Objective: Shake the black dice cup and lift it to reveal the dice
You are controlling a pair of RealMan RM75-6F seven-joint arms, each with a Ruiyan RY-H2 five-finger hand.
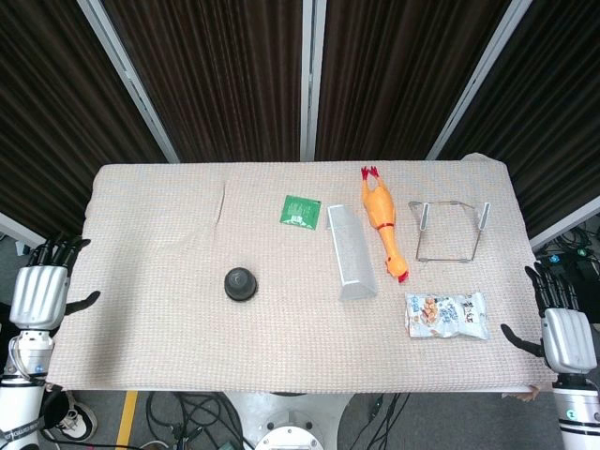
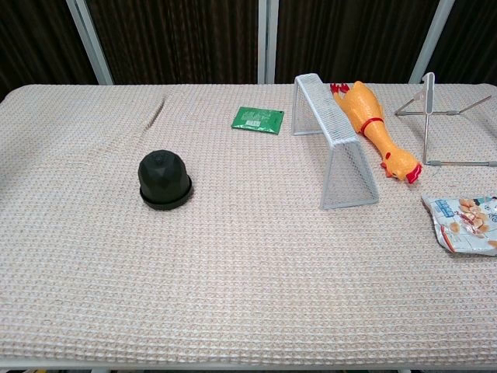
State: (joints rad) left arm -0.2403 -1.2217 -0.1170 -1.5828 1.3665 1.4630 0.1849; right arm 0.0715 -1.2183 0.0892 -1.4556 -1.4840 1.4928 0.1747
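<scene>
The black dice cup [image 1: 240, 283] sits mouth-down on the table [image 1: 150, 225] (presumably covering dice), both the left hand [image 1: 39, 292] and right hand [image 1: 566, 336] empty, fingers spread.

Item for your task: black dice cup [image 1: 240, 283] [image 2: 165, 180], one piece. You will see a matte, dome-shaped cup standing mouth-down on its wider round base, upright, on the beige woven tablecloth. It sits left of centre on the table, standing alone and untouched. Any dice under it are hidden from you.
</scene>
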